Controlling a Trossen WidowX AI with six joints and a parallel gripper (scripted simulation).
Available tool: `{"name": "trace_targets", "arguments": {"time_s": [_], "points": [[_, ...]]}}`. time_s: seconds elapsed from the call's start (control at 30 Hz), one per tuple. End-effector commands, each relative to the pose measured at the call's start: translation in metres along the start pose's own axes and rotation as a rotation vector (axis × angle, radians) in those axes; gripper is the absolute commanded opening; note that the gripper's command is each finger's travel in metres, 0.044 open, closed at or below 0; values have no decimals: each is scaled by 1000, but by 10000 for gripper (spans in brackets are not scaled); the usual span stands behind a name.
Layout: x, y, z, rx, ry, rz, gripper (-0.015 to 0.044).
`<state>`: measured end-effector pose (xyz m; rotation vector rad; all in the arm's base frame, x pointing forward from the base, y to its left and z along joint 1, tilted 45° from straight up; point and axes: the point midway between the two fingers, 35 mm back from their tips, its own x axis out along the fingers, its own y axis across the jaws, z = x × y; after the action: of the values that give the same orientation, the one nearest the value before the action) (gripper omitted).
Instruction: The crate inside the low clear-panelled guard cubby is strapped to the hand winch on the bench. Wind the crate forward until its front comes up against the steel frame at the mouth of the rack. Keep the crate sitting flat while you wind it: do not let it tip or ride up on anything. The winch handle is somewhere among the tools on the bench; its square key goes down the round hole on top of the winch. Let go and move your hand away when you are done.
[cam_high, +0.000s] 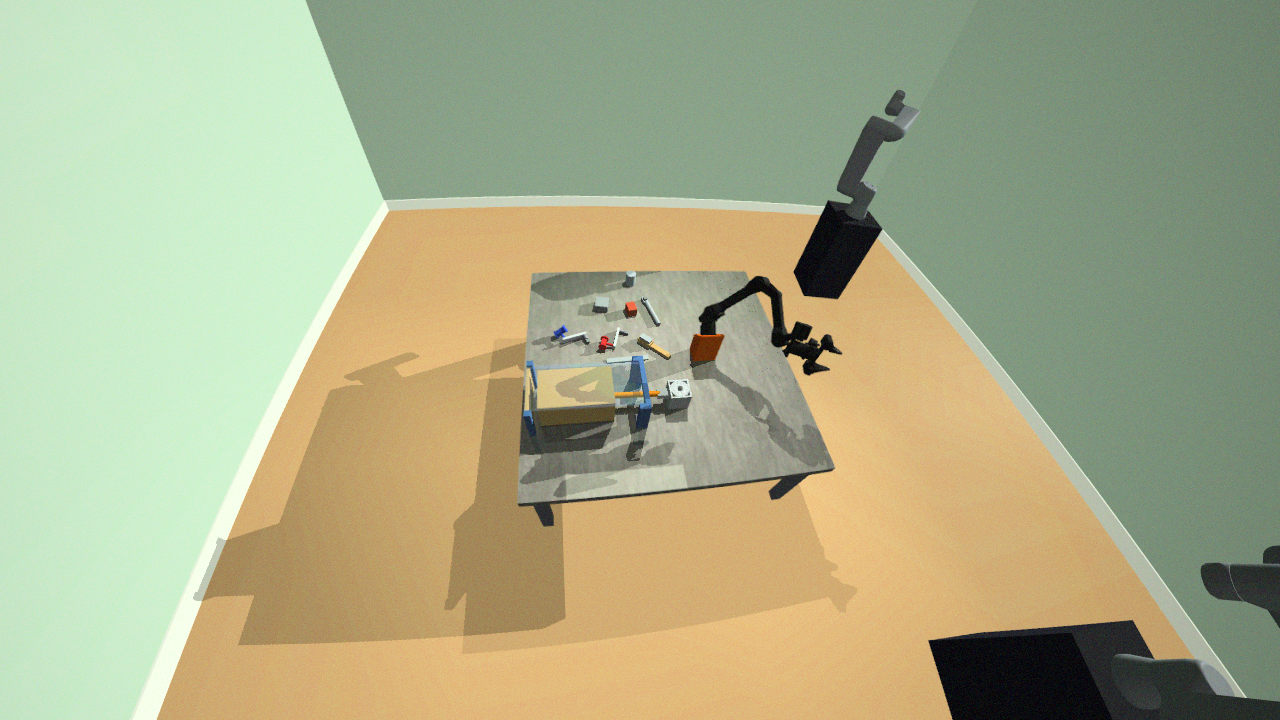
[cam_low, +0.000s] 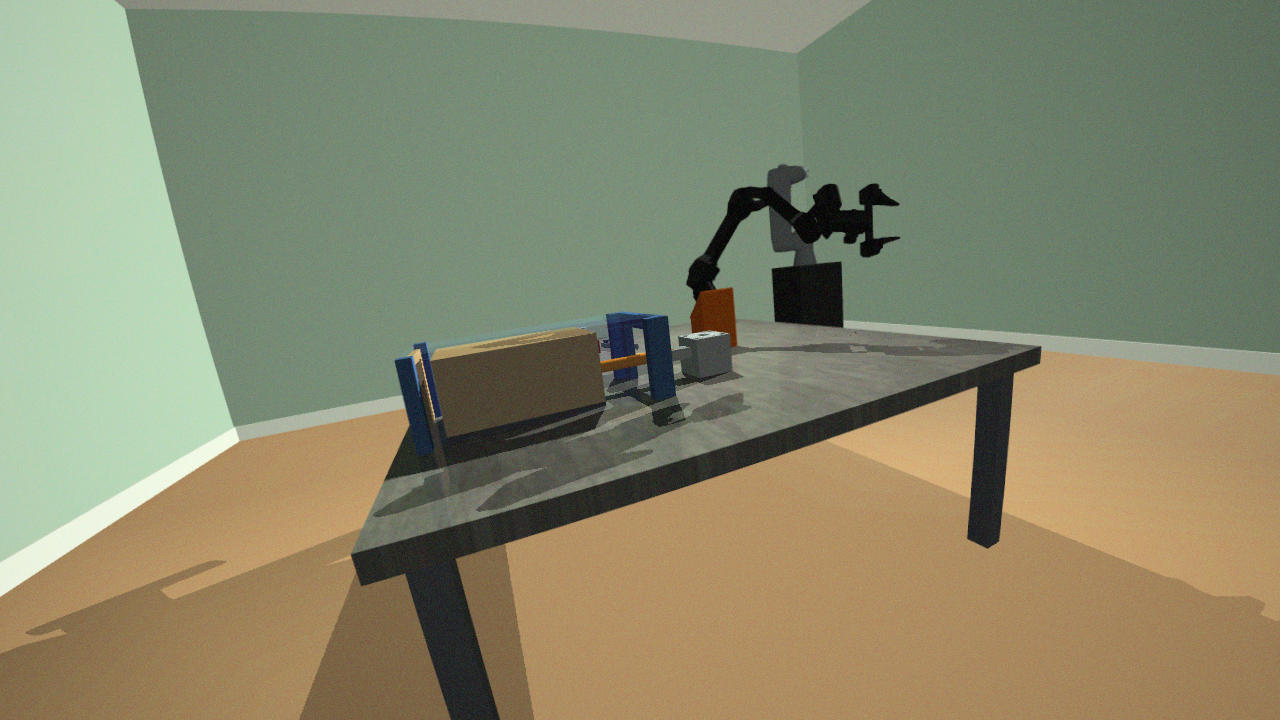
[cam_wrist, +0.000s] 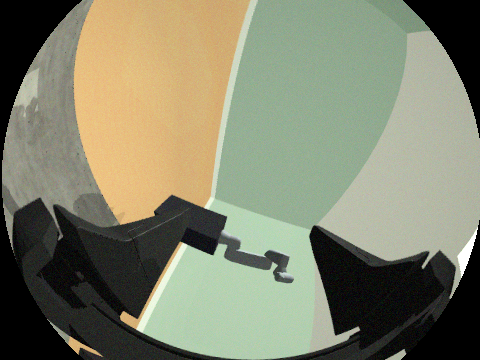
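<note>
The tan crate (cam_high: 574, 415) (cam_low: 519, 383) sits flat inside the clear-panelled cubby, its front short of the blue frame (cam_low: 660, 358) at the mouth. An orange strap (cam_high: 629, 394) (cam_low: 622, 362) runs from it towards the grey winch (cam_high: 678, 394) (cam_low: 708, 355), which has a round hole on top and no handle in it. Two crank-like tools lie beyond the cubby, one with a blue part (cam_high: 560, 332), one with a red part (cam_high: 605, 342); which fits the winch I cannot tell. My gripper (cam_high: 834, 359) (cam_low: 897, 221) (cam_wrist: 252, 224) is open and empty, high beyond the bench's right edge, away from the winch.
On the bench (cam_high: 742, 447) (cam_low: 850, 385) lie a wood-handled tool (cam_high: 658, 348), a wrench (cam_high: 650, 311), a red block (cam_high: 631, 309), a grey block (cam_high: 601, 305), a grey can (cam_high: 630, 279) and a pale bar (cam_high: 624, 360). An orange block (cam_high: 706, 347) (cam_low: 716, 317) stands at my arm's base.
</note>
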<state>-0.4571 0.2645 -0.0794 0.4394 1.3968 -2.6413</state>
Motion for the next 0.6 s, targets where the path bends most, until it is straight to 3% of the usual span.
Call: {"name": "trace_targets", "arguments": {"time_s": [0.0, 0.2, 0.57], "points": [[-27, -30, -50, 163, 139, -62, 440], [-90, -65, -129, 409, 355, -185, 440], [-209, -90, -224, 713, 647, -404, 440]]}}
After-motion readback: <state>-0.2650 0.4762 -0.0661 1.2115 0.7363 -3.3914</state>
